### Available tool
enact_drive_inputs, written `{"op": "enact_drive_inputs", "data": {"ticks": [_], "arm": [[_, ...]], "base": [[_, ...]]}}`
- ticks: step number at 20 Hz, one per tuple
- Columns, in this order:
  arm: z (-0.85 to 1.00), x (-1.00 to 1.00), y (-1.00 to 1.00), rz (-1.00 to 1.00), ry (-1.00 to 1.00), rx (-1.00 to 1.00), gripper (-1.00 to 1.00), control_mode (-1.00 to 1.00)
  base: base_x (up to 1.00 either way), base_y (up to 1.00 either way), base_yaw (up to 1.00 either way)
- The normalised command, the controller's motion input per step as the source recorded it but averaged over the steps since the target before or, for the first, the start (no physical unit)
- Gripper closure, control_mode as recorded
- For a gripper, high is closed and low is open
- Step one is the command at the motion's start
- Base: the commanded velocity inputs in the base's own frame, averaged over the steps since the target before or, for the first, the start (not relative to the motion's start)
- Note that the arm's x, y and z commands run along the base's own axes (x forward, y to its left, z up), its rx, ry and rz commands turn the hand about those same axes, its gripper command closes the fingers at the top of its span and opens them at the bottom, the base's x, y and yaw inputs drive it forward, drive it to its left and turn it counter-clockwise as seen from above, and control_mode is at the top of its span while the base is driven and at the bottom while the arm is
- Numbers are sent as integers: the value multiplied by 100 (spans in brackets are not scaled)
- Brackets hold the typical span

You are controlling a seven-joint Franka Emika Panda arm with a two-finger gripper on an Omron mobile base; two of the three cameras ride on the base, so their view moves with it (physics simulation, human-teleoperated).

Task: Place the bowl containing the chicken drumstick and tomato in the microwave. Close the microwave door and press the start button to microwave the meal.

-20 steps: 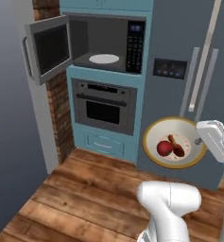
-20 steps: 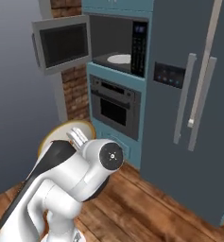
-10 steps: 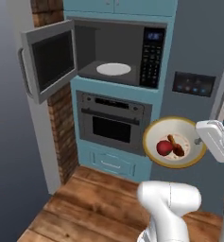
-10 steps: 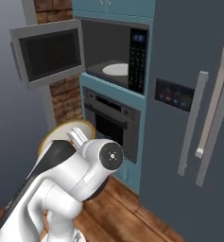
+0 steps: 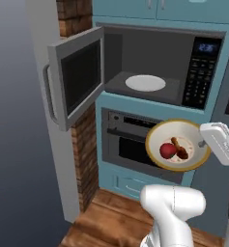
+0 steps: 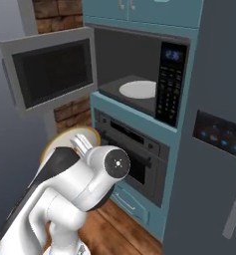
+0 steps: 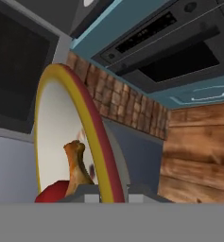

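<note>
While we are carrying the bowl (image 5: pixel 178 144), the gripper (image 5: pixel 203 143) is pinching its rim with jaws nearly closed, drumstick (image 5: pixel 179 147) and tomato (image 5: pixel 167 151) riding inside. We are holding it below the microwave (image 5: pixel 157 67), in front of the oven (image 5: pixel 130 140). Next we should be lifting level, clearing the open door (image 5: pixel 77 82), aiming for the turntable (image 5: pixel 145 82).
</note>
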Motion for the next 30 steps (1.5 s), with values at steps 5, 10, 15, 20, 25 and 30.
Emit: {"op": "enact_drive_inputs", "data": {"ticks": [5, 10, 15, 20, 25, 30], "arm": [[0, 0, 0, 0, 0, 0, 100, 100], [0, 0, 0, 0, 0, 0, 100, 100], [0, 0, 0, 0, 0, 0, 100, 100], [0, 0, 0, 0, 0, 0, 100, 100], [0, 0, 0, 0, 0, 0, 100, 100], [0, 0, 0, 0, 0, 0, 100, 100]], "base": [[69, 11, -8], [56, 18, -13], [44, 25, -20], [30, 20, -27], [29, 20, -27], [43, 35, -18]]}}
